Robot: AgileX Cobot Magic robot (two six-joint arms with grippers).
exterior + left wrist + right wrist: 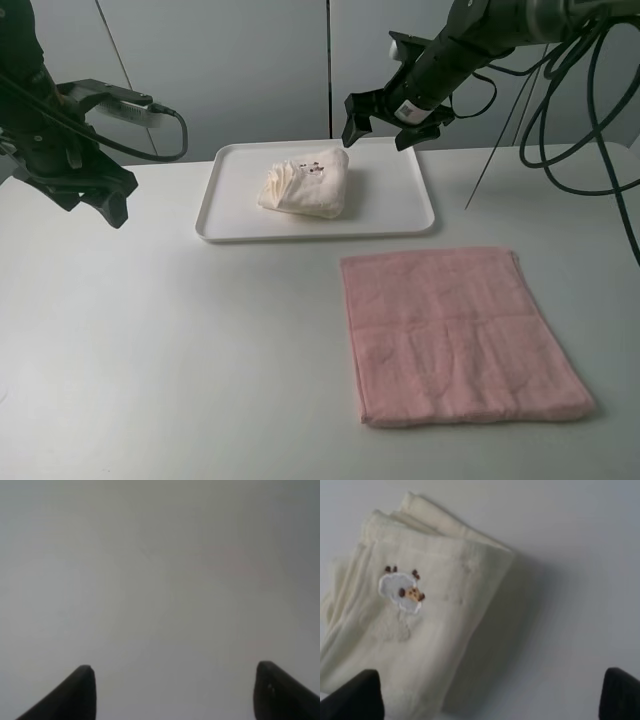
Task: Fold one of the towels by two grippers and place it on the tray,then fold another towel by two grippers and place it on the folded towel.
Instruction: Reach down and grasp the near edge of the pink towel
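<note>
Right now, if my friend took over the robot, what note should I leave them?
Left gripper: open, empty, over bare table.
Right gripper: open, empty, above the cream towel.
Cream towel: folded, on the tray; done.
Pink towel: flat on the table, nearer the camera than the tray, untouched.
Left: fold it with both grippers, put it on the cream towel.

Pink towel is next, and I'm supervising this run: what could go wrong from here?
The cream towel on the tray is a loose, uneven bundle with fanned layers, so the pink towel may sit tilted or slide off it.
The pink towel lies flat to the right; the left gripper hangs far left and may struggle to reach its corner.
</note>
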